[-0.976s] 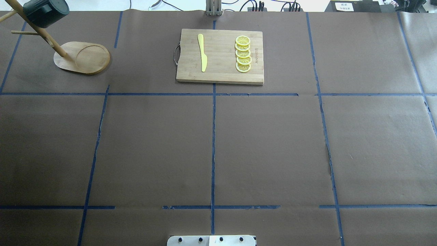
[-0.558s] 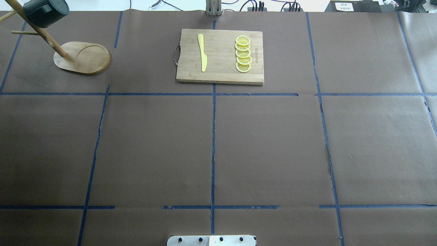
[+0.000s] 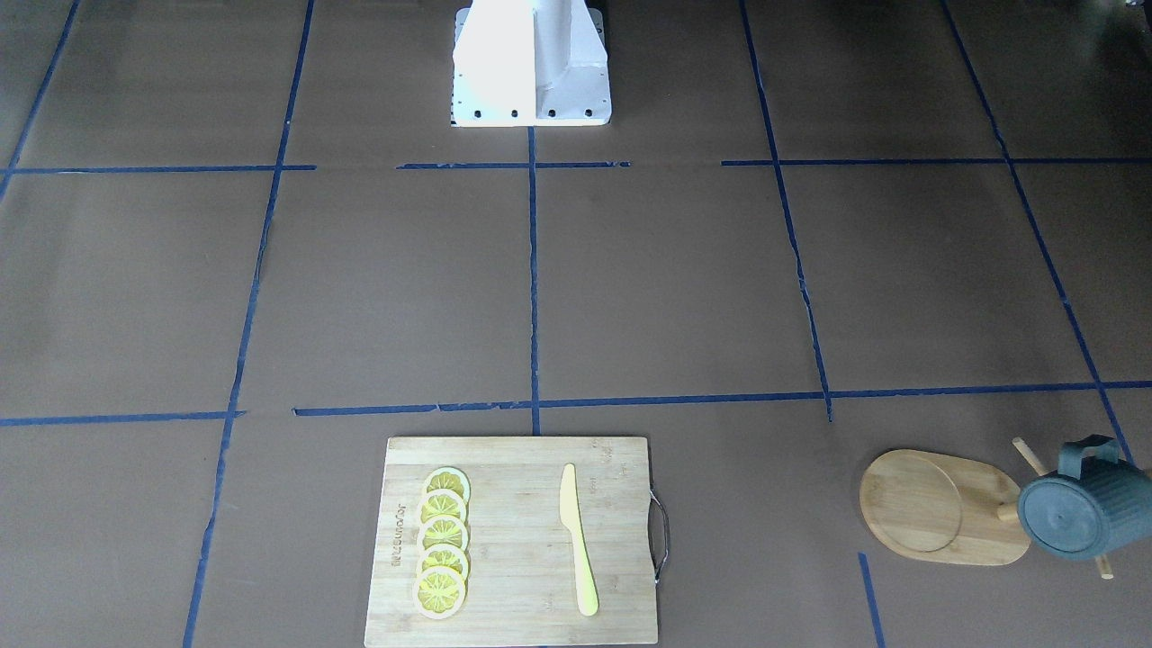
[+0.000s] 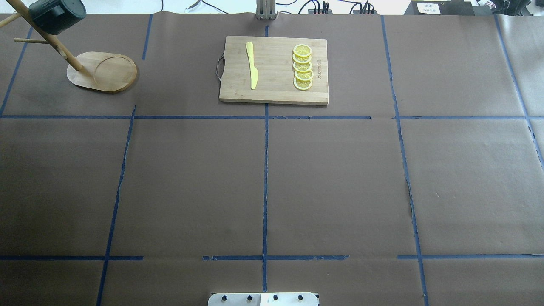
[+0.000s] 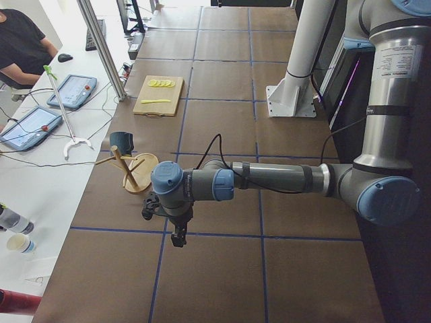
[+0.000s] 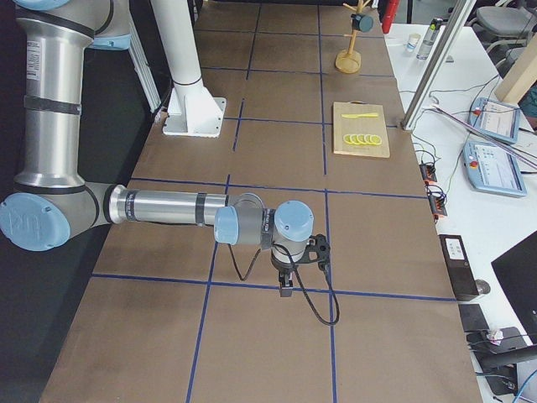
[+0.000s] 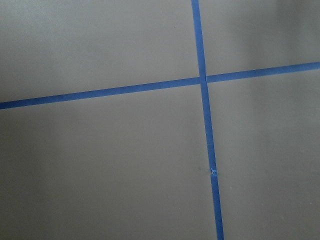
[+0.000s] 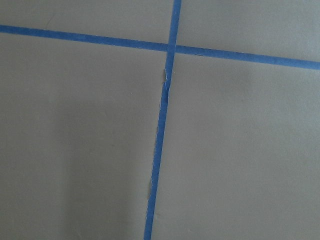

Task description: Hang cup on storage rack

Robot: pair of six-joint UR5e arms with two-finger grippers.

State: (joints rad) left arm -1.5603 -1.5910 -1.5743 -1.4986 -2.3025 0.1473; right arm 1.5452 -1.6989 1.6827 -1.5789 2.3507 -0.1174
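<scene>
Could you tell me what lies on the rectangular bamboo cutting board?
On the rectangular bamboo cutting board: a yellow knife and five overlapping lemon slices; wood beneath them is covered.

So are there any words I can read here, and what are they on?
Stamp on the cutting board: too blurred to read.
Sticker on the left arm: too small.
Label on the black box: too small.
No text reads clearly.
</scene>
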